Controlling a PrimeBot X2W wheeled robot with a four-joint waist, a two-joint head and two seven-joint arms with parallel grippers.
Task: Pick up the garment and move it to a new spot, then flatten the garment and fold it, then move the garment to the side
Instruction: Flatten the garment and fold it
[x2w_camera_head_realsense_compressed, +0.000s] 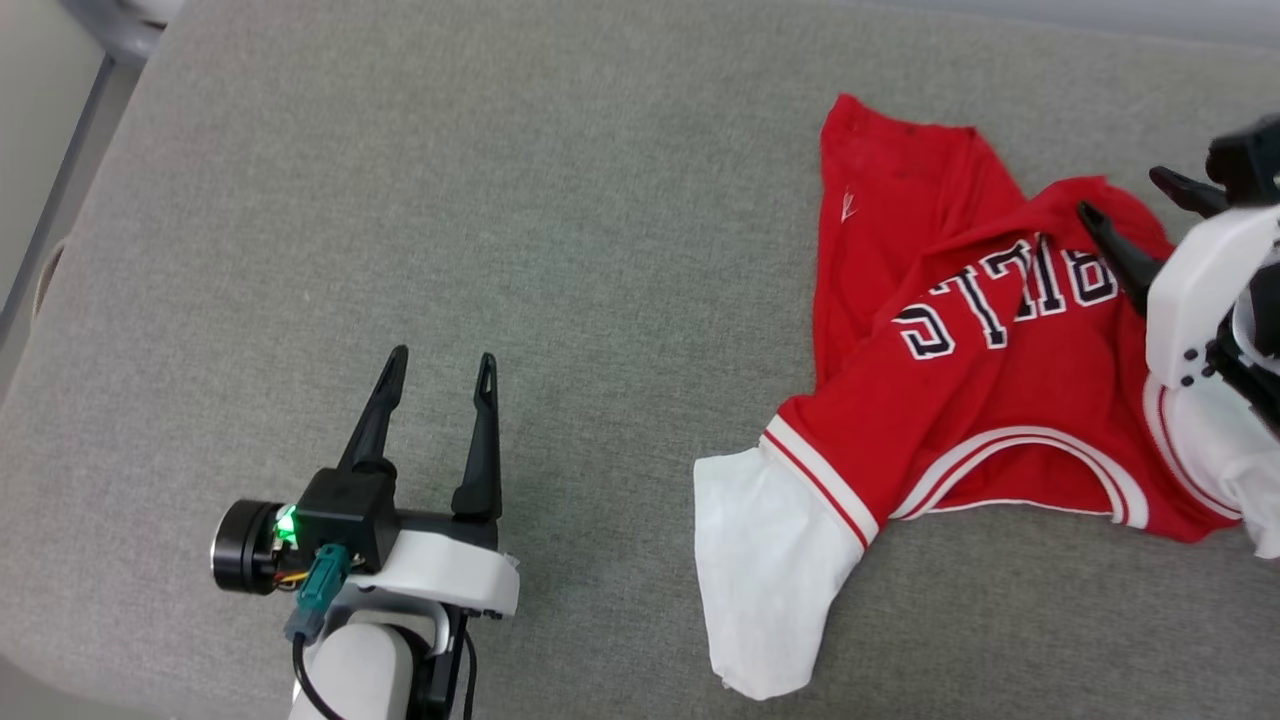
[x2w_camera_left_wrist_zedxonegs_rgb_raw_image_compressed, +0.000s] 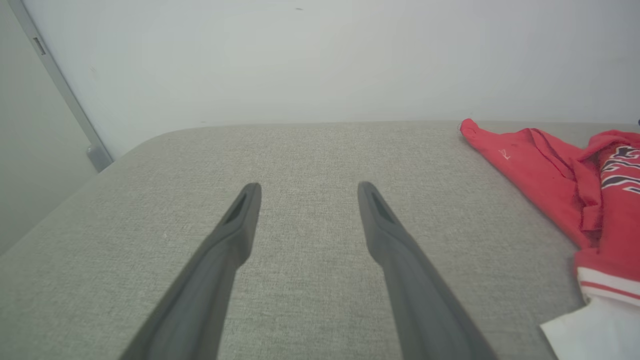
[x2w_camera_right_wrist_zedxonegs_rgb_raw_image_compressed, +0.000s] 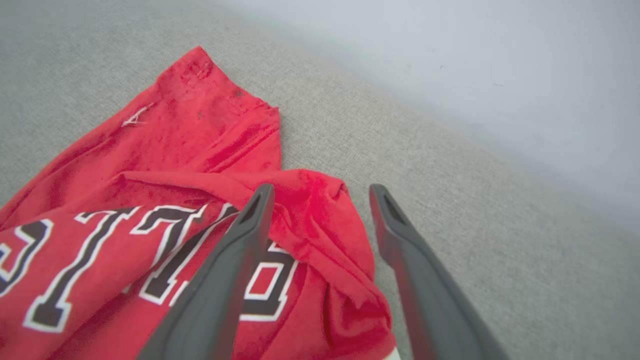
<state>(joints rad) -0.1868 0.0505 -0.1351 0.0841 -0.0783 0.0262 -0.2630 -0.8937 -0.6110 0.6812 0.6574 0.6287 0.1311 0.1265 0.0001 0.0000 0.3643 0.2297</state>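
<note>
Two claws, both spread. The right claw (x2w_camera_head_realsense_compressed: 1120, 190) (x2w_camera_right_wrist_zedxonegs_rgb_raw_image_compressed: 321, 189) is wide open with nothing pinched between its fingers. It is over the right end of the garment (x2w_camera_head_realsense_compressed: 1000, 400) (x2w_camera_right_wrist_zedxonegs_rgb_raw_image_compressed: 200, 135). In the right wrist view one finger (x2w_camera_right_wrist_zedxonegs_rgb_raw_image_compressed: 225, 280) crosses the lettering and a bunched red fold, while the other finger (x2w_camera_right_wrist_zedxonegs_rgb_raw_image_compressed: 420, 270) is past the garment's edge, over bare bench (x2w_camera_right_wrist_zedxonegs_rgb_raw_image_compressed: 475, 210). Can't tell if either tip touches cloth. The right arm's white wrist housing (x2w_camera_head_realsense_compressed: 1200, 290) comes in from the garment's right side, with its fingers angled up and left across the fabric.

The left claw (x2w_camera_head_realsense_compressed: 443, 354) (x2w_camera_left_wrist_zedxonegs_rgb_raw_image_compressed: 308, 186) is fully open and empty, well apart from the garment on its left, above bare grey bench (x2w_camera_head_realsense_compressed: 500, 200) (x2w_camera_left_wrist_zedxonegs_rgb_raw_image_compressed: 310, 150). The left arm's pale forearm (x2w_camera_head_realsense_compressed: 350, 670) comes up from the bottom edge, fingers pointing away from the robot. A green light (x2w_camera_head_realsense_compressed: 288, 522) is lit on the wrist.

The garment (x2w_camera_left_wrist_zedxonegs_rgb_raw_image_compressed: 540, 170) lies crumpled on the bench, red, not flat. The "BULLS" lettering (x2w_camera_head_realsense_compressed: 1000, 300) faces up and reads upside down in the head view. The hem end with a small white logo (x2w_camera_head_realsense_compressed: 848, 205) is on the garment's far side. One white sleeve (x2w_camera_head_realsense_compressed: 760, 560) with striped trim spreads out at the near left corner of the garment. A fold of red body cloth overlaps the area just above the lettering.
</note>
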